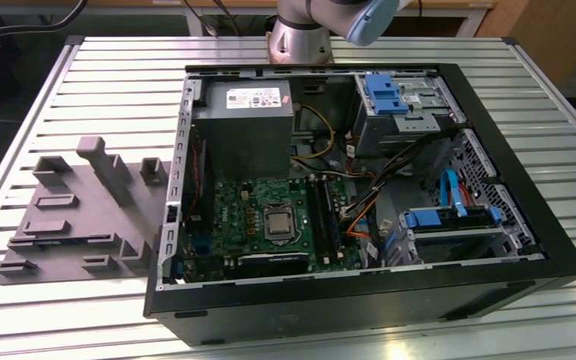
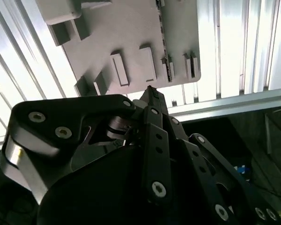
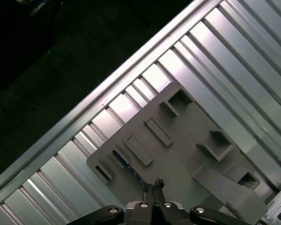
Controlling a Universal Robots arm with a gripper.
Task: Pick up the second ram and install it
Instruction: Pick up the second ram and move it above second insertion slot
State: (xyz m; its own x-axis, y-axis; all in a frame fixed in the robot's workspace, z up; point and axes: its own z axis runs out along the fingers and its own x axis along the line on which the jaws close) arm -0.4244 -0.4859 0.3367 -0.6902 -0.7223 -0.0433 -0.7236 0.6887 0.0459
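I judged the pick-up not yet made; the gripper [image 3: 154, 185] hung empty, fingers together, above the grey holder [image 1: 83, 225] at nine o'clock of the open case [image 1: 368, 296]; the second ram [image 3: 126, 163] stood edgewise in its slot; grasping it called for parted fingers squared to that edge.

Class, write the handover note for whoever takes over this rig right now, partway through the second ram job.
Gripper: fingers shut, nothing seen between them; it hovers over the grey plastic holder plate.
A thin dark stick, apparently the second ram, stands on edge in that plate, apart from the gripper.
Done: nothing visible on this ram.
Left: not yet picked up, not yet installed on the green motherboard in the open black computer case.
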